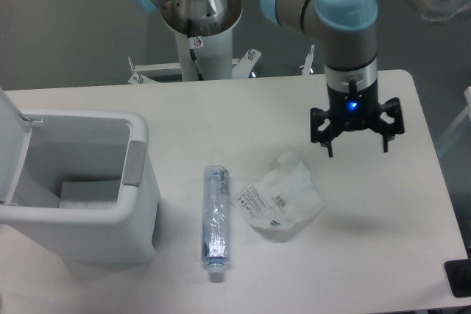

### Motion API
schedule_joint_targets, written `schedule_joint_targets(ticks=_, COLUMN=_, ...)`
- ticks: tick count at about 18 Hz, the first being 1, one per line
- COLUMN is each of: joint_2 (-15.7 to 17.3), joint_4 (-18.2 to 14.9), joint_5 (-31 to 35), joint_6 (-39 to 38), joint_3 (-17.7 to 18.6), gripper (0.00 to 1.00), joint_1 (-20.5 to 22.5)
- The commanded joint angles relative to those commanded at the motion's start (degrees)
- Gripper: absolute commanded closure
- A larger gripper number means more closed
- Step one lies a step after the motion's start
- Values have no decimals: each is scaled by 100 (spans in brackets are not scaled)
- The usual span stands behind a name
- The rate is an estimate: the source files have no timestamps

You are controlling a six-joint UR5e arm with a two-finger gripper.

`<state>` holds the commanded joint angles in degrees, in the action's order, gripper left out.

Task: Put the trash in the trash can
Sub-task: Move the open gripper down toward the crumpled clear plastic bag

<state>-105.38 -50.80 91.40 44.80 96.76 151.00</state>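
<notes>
Nearest my camera, the bottle [215, 213] lies flat on the table [383, 255], cap toward me, just beside the trash can [81, 237], whose lid stands open at the left. A little farther back and to the right sits the crumpled wrapper [282, 198], close to the bottle but apart from it. Beyond that, my gripper [356, 145] hovers above the table with its fingers spread and nothing between them. I judge this the approach to a first pick; next I need to descend over the wrapper and pinch it.
</notes>
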Motion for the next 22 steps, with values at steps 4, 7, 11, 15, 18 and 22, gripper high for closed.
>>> schedule_joint_targets(ticks=4, joint_2=-88, joint_4=9, joint_5=0, joint_6=1536, joint_3=238, gripper=0, joint_1=-88)
schedule_joint_targets(ticks=7, joint_2=-80, joint_4=17, joint_5=-44, joint_6=2181, joint_3=387, gripper=0, joint_1=-149)
schedule_joint_targets(ticks=11, joint_2=-88, joint_4=70, joint_5=-131, joint_6=2874, joint_3=616, gripper=0, joint_1=-185)
schedule_joint_targets(ticks=15, joint_2=-97, joint_4=88, joint_5=-211, joint_6=3402, joint_3=792, gripper=0, joint_1=-194)
schedule_joint_targets(ticks=18, joint_2=-176, joint_4=88, joint_5=-211, joint_6=3753, joint_3=871, gripper=0, joint_1=-202)
schedule_joint_targets(ticks=22, joint_2=-439, joint_4=88, joint_5=-228, joint_6=3887, joint_3=862, gripper=0, joint_1=-334)
